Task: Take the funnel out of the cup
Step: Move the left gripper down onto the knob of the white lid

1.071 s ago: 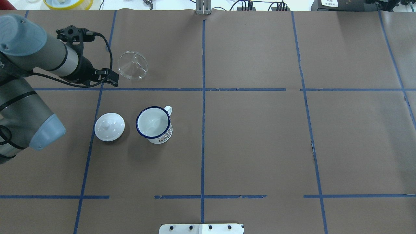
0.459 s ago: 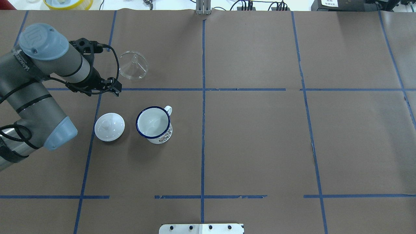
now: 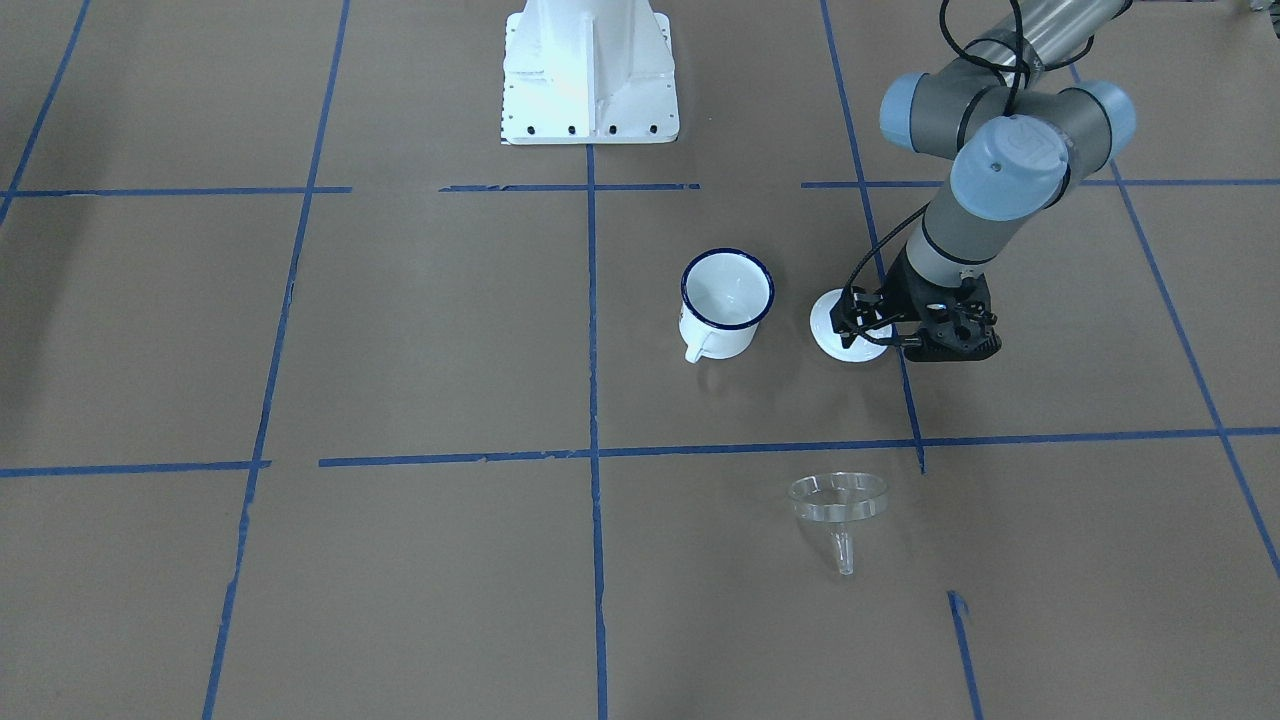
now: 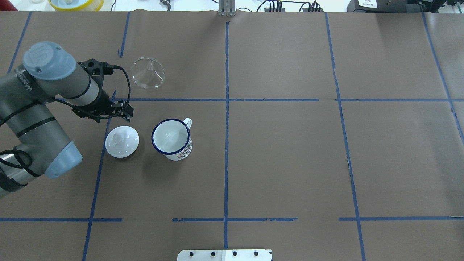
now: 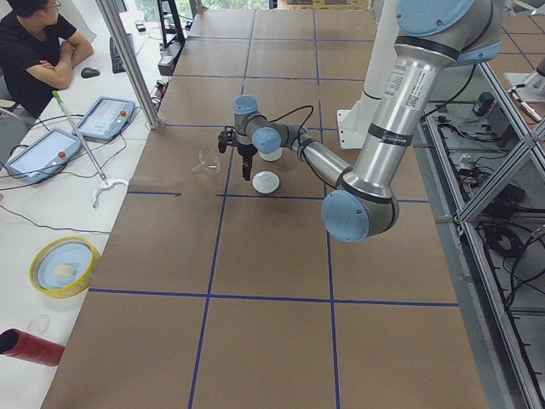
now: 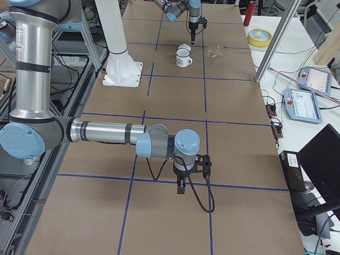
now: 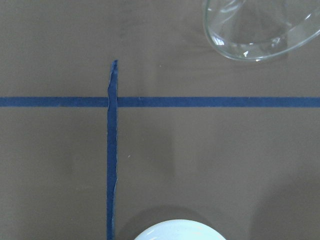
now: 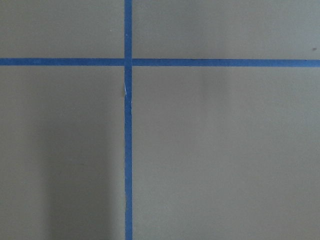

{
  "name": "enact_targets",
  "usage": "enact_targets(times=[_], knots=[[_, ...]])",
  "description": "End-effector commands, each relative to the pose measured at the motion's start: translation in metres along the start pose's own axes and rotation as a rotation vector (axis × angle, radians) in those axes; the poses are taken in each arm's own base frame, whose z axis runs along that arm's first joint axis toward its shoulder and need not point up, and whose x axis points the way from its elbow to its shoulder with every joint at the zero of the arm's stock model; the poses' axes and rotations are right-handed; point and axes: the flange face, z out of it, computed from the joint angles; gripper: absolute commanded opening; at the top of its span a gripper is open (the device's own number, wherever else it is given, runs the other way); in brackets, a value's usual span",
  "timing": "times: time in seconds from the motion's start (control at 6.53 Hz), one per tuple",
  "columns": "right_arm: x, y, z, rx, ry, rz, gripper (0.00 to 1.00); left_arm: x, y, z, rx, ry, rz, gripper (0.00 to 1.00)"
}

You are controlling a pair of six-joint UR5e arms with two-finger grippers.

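The clear funnel (image 4: pixel 148 72) lies on its side on the brown table, apart from the cup; it also shows in the front view (image 3: pixel 838 510) and at the top right of the left wrist view (image 7: pixel 260 30). The white cup (image 4: pixel 171 138) with a dark blue rim stands upright and empty, also seen from the front (image 3: pixel 727 300). My left gripper (image 4: pixel 107 108) points down between the funnel and a white lid, holding nothing I can see; I cannot tell whether its fingers are open or closed. My right gripper (image 6: pixel 181 187) hangs over bare table far from both; I cannot tell its state.
A white domed lid (image 4: pixel 122 141) with a knob lies just left of the cup, close under my left wrist; its edge shows at the bottom of the left wrist view (image 7: pixel 175 232). Blue tape lines cross the brown paper. The white robot base (image 3: pixel 590 70) stands on the near side of the cup.
My left arm has swung back from beside the funnel toward the robot's side, now above the tape line near the lid. Funnel, cup and lid have not moved.
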Motion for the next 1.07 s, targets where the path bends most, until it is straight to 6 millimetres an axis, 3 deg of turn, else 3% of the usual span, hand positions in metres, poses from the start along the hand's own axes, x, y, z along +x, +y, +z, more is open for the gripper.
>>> enact_targets(times=[0.0, 0.15, 0.31, 0.46, 0.92], knots=[[0.0, -0.001, 0.0, 0.0, 0.0, 0.0, 1.0, 0.003, 0.025, 0.017, -0.011, 0.041, -0.025, 1.0], [0.0, 0.0, 0.0, 0.0, 0.0, 0.0, 1.0, 0.0, 0.033, 0.023, -0.008, 0.062, -0.037, 1.0], [0.0, 0.0, 0.0, 0.0, 0.0, 0.0, 1.0, 0.001, 0.036, 0.024, -0.01, 0.064, -0.037, 0.84], [0.0, 0.0, 0.0, 0.0, 0.0, 0.0, 1.0, 0.002, 0.035, 0.023, -0.007, 0.066, -0.036, 0.57], [0.0, 0.0, 0.001, -0.001, 0.0, 0.001, 1.0, 0.007, 0.039, 0.008, 0.005, 0.081, -0.027, 0.53]])
